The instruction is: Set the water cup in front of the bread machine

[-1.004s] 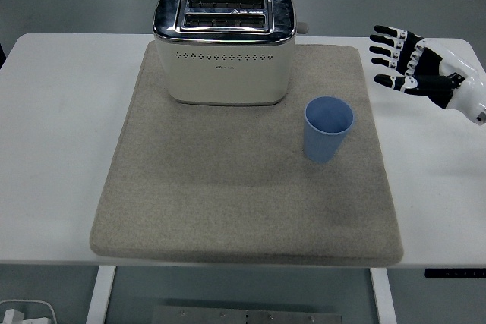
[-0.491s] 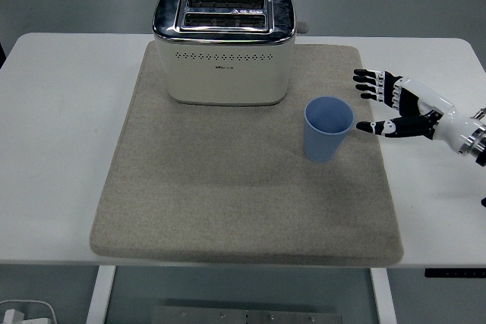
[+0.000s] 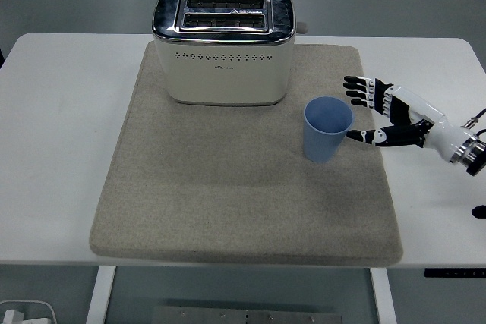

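A blue water cup [image 3: 328,128] stands upright on a beige mat [image 3: 228,202], to the right of and a little nearer than the cream toaster [image 3: 224,45] at the mat's back. My right hand [image 3: 366,111] reaches in from the right edge, fingers spread, open. Its thumb tip sits just right of the cup, almost touching it, and the other fingers reach toward the cup's far side. The left arm does not show.
The mat covers the middle of the white table [image 3: 61,111]. A small white object [image 3: 26,313] lies on the floor at the bottom left, below the table.
My right hand has come down and moved left from the table's far right, its open fingers now right beside the cup. The cup and the toaster stay put.
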`<action>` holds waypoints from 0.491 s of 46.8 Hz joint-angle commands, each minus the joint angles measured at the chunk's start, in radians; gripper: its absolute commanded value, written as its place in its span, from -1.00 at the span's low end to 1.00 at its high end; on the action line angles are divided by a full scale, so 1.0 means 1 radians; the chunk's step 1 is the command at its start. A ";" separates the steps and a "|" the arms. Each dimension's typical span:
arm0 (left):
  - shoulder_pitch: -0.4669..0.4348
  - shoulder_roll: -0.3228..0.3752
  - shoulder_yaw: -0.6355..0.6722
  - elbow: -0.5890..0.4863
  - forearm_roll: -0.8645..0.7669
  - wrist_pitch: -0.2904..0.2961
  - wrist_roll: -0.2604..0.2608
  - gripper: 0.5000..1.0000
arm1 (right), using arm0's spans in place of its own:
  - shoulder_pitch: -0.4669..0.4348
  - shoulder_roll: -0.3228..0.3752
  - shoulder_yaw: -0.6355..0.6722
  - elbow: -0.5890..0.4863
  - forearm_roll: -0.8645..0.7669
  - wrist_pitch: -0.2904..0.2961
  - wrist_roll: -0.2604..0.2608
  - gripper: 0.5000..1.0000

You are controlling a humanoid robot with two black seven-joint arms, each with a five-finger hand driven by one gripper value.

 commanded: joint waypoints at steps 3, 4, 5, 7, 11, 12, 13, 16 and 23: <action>-0.001 0.000 0.000 0.000 0.000 0.000 0.000 1.00 | -0.005 0.003 0.000 -0.001 0.000 0.000 0.001 0.75; 0.001 0.000 0.000 0.000 0.000 0.000 0.000 1.00 | -0.006 0.003 0.000 -0.001 0.000 -0.002 -0.001 0.76; 0.000 0.000 0.000 0.000 0.000 0.003 0.000 1.00 | -0.008 0.005 0.000 -0.001 0.000 -0.002 -0.001 0.75; 0.001 0.000 0.000 0.000 0.000 0.000 0.000 1.00 | -0.009 0.010 0.000 -0.001 0.000 -0.002 -0.001 0.75; 0.001 0.000 0.000 0.000 0.000 0.000 0.000 1.00 | -0.012 0.022 0.000 -0.001 -0.001 -0.002 0.001 0.76; 0.001 0.000 0.000 0.000 0.000 0.000 0.000 1.00 | -0.014 0.023 0.000 -0.001 -0.003 -0.002 0.001 0.76; 0.000 0.000 0.000 0.000 0.000 0.000 0.000 1.00 | -0.018 0.025 0.000 -0.001 -0.003 -0.002 -0.001 0.75; 0.001 0.000 0.000 0.000 0.000 0.000 0.000 1.00 | -0.023 0.028 0.000 -0.001 -0.003 -0.003 0.001 0.76; 0.001 0.000 0.000 0.000 0.000 0.000 0.000 1.00 | -0.025 0.048 0.000 -0.001 -0.004 -0.012 0.001 0.76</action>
